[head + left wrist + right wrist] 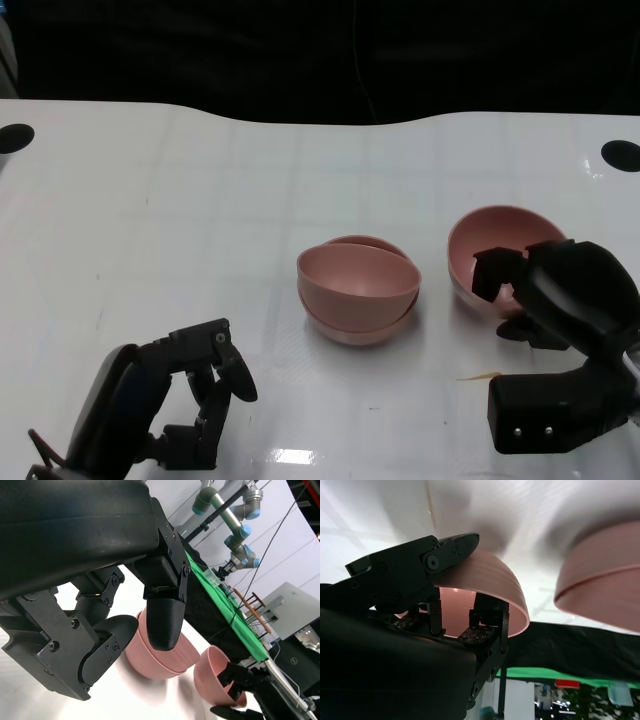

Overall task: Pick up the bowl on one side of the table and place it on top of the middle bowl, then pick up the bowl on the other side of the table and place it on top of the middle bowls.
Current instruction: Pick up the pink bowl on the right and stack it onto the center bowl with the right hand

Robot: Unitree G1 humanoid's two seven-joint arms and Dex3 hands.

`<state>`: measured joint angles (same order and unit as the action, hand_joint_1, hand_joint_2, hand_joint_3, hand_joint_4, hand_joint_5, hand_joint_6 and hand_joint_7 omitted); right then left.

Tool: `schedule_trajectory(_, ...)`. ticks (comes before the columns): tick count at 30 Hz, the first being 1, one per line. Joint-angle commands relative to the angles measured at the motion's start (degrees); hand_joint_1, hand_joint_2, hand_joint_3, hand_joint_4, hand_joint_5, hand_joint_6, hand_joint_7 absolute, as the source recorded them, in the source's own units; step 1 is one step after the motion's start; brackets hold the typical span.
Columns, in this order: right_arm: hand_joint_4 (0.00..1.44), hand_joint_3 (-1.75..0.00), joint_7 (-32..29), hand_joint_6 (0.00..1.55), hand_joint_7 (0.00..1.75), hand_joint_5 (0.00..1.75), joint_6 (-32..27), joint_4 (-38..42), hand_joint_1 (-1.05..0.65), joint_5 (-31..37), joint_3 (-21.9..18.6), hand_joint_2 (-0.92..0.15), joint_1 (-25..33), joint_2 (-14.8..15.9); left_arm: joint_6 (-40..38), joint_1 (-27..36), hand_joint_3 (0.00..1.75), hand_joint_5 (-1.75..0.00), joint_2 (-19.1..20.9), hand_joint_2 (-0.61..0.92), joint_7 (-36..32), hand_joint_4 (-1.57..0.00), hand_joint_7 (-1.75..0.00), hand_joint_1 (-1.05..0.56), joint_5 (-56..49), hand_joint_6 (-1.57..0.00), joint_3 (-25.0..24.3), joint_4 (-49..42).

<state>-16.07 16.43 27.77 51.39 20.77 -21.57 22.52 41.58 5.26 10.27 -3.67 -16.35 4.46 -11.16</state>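
My right hand (540,295) pinches the rim of the tilted pink bowl (478,240), fingers inside and thumb outside, just beside the stacked bowls (357,290) on the table (200,220). My left hand (190,395) rests empty, fingers closed.

White table (200,230), green surface (220,597) and grey robot arm (227,515) beyond
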Motion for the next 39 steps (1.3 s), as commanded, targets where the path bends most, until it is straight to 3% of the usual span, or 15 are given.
schedule_trajectory(1, 0.92, -0.65, -4.49, 0.72, 1.65, 1.75, 2.39, -0.04, -0.09, -0.89, -0.31, -0.55, -0.87, 1.50, -0.76, 0.30, 1.50, -1.74, 0.34, 0.32, 0.23, -0.84, -1.50, 0.01, -0.07, -0.81, -0.08, 1.02)
schedule_trajectory(3, 0.93, -0.91, -6.50, 0.71, 1.67, 1.75, 3.12, -0.59, -0.08, -0.94, -0.58, -0.42, -1.42, 1.22, -0.75, 0.23, 1.50, -1.74, 0.56, 0.32, 0.23, -0.83, -1.50, 0.01, -0.32, -0.81, -0.04, 0.97)
schedule_trajectory(8, 0.97, -1.15, -8.86, 0.76, 1.67, 1.75, 4.29, -3.58, -0.04, -3.20, -1.91, -0.33, -3.60, -0.64, -0.92, -0.03, 1.49, -1.75, 0.98, 0.32, 0.36, -0.83, -1.50, 0.01, -0.50, -0.80, -0.09, 0.81)
schedule_trajectory(10, 0.98, -1.20, -9.01, 0.84, 1.52, 1.75, 4.32, -4.11, -0.05, -3.63, -1.83, -0.30, -4.23, -0.87, -0.88, -0.18, 1.49, -1.75, 1.02, 0.31, 0.34, -0.83, -1.50, 0.01, -0.40, -0.81, -0.12, 0.57)
schedule_trajectory(12, 0.98, -1.20, -7.81, 0.84, 1.51, 1.75, 5.08, -4.28, -0.07, -5.21, -1.78, -0.30, -5.38, -1.23, -0.95, -0.28, 1.50, -1.75, 1.03, 0.31, 0.26, -0.83, -1.50, 0.02, -0.49, -0.81, -0.15, 0.58)
schedule_trajectory(14, 0.98, -1.17, -4.74, 0.78, 1.62, 1.75, 6.79, -3.84, -0.09, -8.21, -1.65, -0.36, -8.04, -1.97, -1.05, -0.42, 1.50, -1.75, 1.03, 0.31, 0.08, -0.83, -1.50, 0.03, -0.70, -0.81, -0.24, 0.60)
schedule_trajectory(18, 0.97, -1.26, 1.43, 0.79, 1.62, 1.75, 7.98, -2.31, -0.12, -12.45, -1.40, -0.32, -11.91, -3.48, -2.42, -0.33, 1.50, -1.74, 0.93, 0.30, 0.41, -0.84, -1.51, 0.02, -0.38, -0.81, -0.20, 1.25)
schedule_trajectory(23, 0.97, -1.30, 3.09, 0.82, 1.58, 1.75, 8.37, -1.76, -0.13, -13.47, -1.43, -0.30, -12.70, -3.71, -2.75, -0.29, 1.51, -1.74, 0.92, 0.29, 0.43, -0.84, -1.51, 0.02, -0.23, -0.81, -0.13, 1.48)
schedule_trajectory(27, 0.95, -1.29, 16.18, 0.80, 1.57, 1.75, 10.49, 0.26, -0.14, -18.54, 0.71, -0.31, -17.55, -4.42, -2.50, -0.57, 1.53, -1.74, 0.62, 0.28, 0.39, -0.86, -1.53, 0.03, -0.09, -0.81, 0.07, 1.74)
schedule_trajectory(30, 0.91, -1.21, 21.08, 0.77, 1.57, 1.75, 12.43, 2.39, -0.15, -19.99, 1.47, -0.37, -19.38, -4.49, -2.23, -0.41, 1.54, -1.74, 0.67, 0.28, 0.40, -0.86, -1.53, 0.04, -0.01, -0.81, 0.10, 1.85)
schedule_trajectory(33, 0.89, -1.06, 23.00, 0.75, 1.56, 1.75, 12.50, 3.12, -0.16, -20.08, 1.66, -0.43, -20.07, -4.66, -2.22, -0.30, 1.54, -1.74, 0.69, 0.28, 0.41, -0.86, -1.52, 0.05, 0.02, -0.82, 0.10, 1.94)
schedule_trajectory(39, 0.89, -1.03, 23.57, 0.75, 1.56, 1.75, 12.80, 3.35, -0.16, -19.98, 1.21, -0.45, -20.12, -4.88, -2.22, -0.29, 1.54, -1.75, 0.69, 0.28, 0.42, -0.86, -1.51, 0.05, 0.02, -0.82, 0.11, 1.95)
